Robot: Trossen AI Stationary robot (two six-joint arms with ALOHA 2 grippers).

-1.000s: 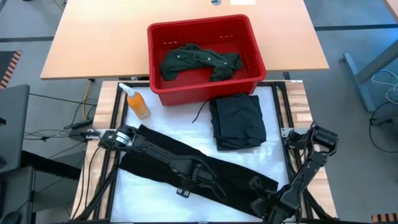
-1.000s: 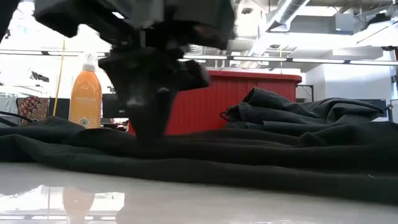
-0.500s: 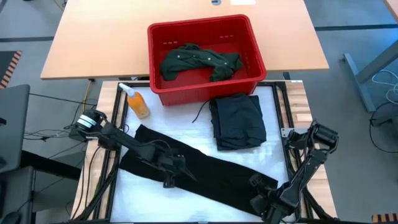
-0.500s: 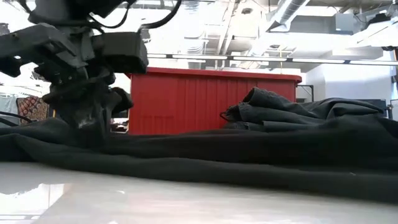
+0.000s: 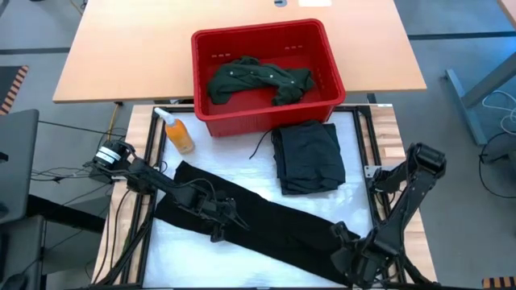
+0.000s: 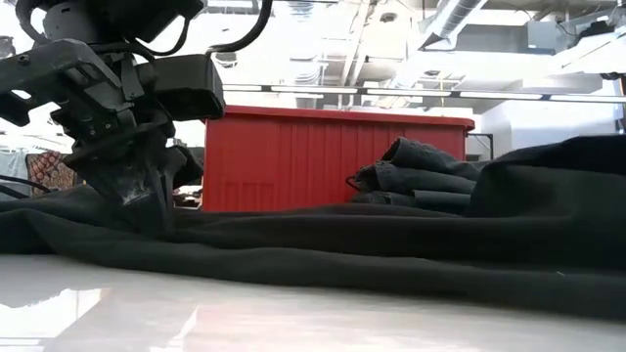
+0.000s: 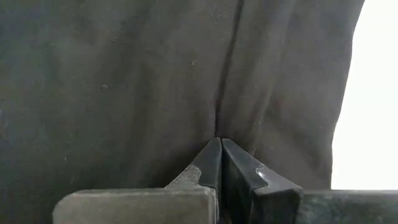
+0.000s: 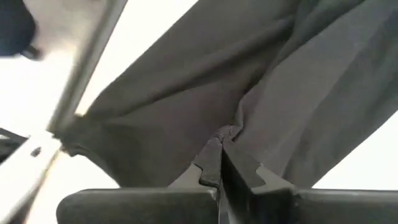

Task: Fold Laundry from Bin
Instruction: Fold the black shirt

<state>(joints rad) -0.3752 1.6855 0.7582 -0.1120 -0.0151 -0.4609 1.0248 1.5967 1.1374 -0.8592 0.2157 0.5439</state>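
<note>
An orange bottle (image 5: pixel 177 131) stands upright just beside the left front corner of the red bin (image 5: pixel 201 64), on the white work surface (image 5: pixel 201 258). In front of the bin, well apart from it, a long black garment (image 5: pixel 274 225) lies spread slantwise across the surface, its left end nearer the bin than its right end. The left gripper (image 5: pixel 222 224) is down on the left half of this garment, in front of the bin's left side; in the left wrist view its jaws are pressed together with a thin fold of the black cloth pinched between the tips. Inside the bin lies a crumpled dark green shirt (image 5: pixel 258 79), filling the middle of the floor. Touching the bin's front wall at its right half sits a folded dark piece (image 5: pixel 308 156), squared up into a neat stack. Farthest from the bin, at the garment's right end, the right gripper (image 5: pixel 348 242) has its jaws closed on a pucker of the same black cloth, which rises in a hump there in the low view.
</note>
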